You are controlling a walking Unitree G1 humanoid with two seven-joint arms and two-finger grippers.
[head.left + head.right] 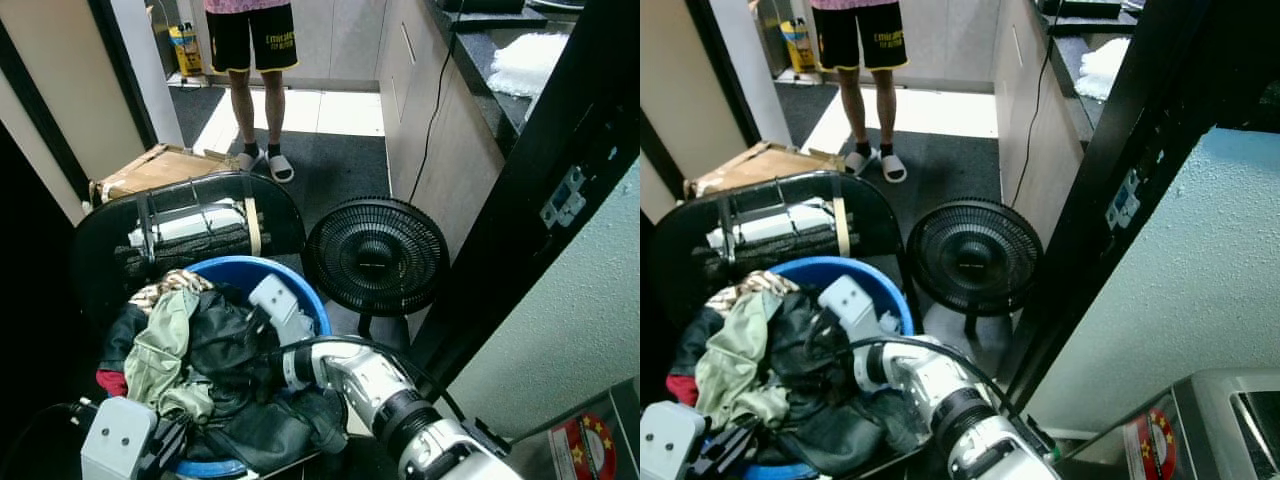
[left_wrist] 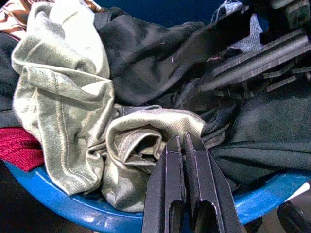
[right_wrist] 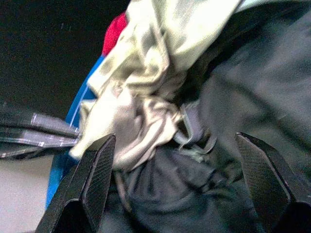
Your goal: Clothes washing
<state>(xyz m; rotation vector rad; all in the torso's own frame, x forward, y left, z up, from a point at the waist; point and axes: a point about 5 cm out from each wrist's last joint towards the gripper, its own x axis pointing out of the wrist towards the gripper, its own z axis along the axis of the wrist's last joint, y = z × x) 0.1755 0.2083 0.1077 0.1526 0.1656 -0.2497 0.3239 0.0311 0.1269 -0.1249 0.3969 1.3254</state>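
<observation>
Blue plastic formed the tub (image 1: 300,285), which sat on the floor heaped above its rim with clothes: a pale green garment (image 1: 165,345), dark garments (image 1: 235,345), a red piece (image 1: 112,382) at the robot's left edge and a patterned one (image 1: 170,285) at the back. The tub was hemmed in closely: a black folded chair (image 1: 190,225) stood just behind it, a black fan (image 1: 376,255) just beside it on the right, and a dark door frame (image 1: 520,220) ran down beyond the fan. Open floor lay further off, where a person (image 1: 250,40) in sandals stood, with a counter (image 1: 480,50) along the right.

The left gripper (image 2: 182,145) hovered at the tub's near rim with its jaws clenched together on nothing, their tips touching a fold of the green garment. The right gripper (image 3: 177,150) hung over the heap, jaws released and spread wide above the dark clothes and the green one.
</observation>
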